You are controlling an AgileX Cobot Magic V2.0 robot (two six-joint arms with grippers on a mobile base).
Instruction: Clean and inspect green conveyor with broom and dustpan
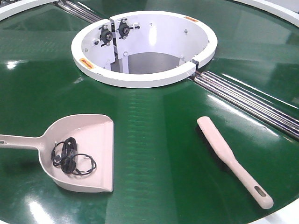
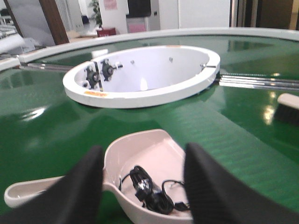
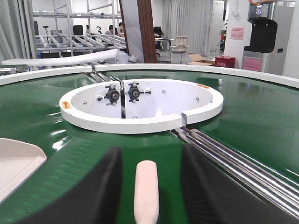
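Note:
The green conveyor (image 1: 154,130) fills the front view. The beige dustpan (image 1: 88,149) lies on it at the left, handle pointing left, with a tangle of black cable (image 1: 70,156) inside. The beige broom (image 1: 231,158) lies at the right, handle end toward the near edge. Neither gripper shows in the front view. In the left wrist view my left gripper (image 2: 143,150) is open, with the dustpan (image 2: 149,154) and cable (image 2: 149,191) showing between its fingers. In the right wrist view my right gripper (image 3: 152,150) is open, with the broom (image 3: 146,186) lying between its fingers, not gripped.
The white hub ring (image 1: 140,79) stands at the belt's centre with an open well inside. Silver rails (image 1: 247,100) run from it to the right edge. The belt's white outer rim (image 1: 280,9) curves behind. The broom's bristle end (image 2: 287,105) shows at the left wrist view's right edge.

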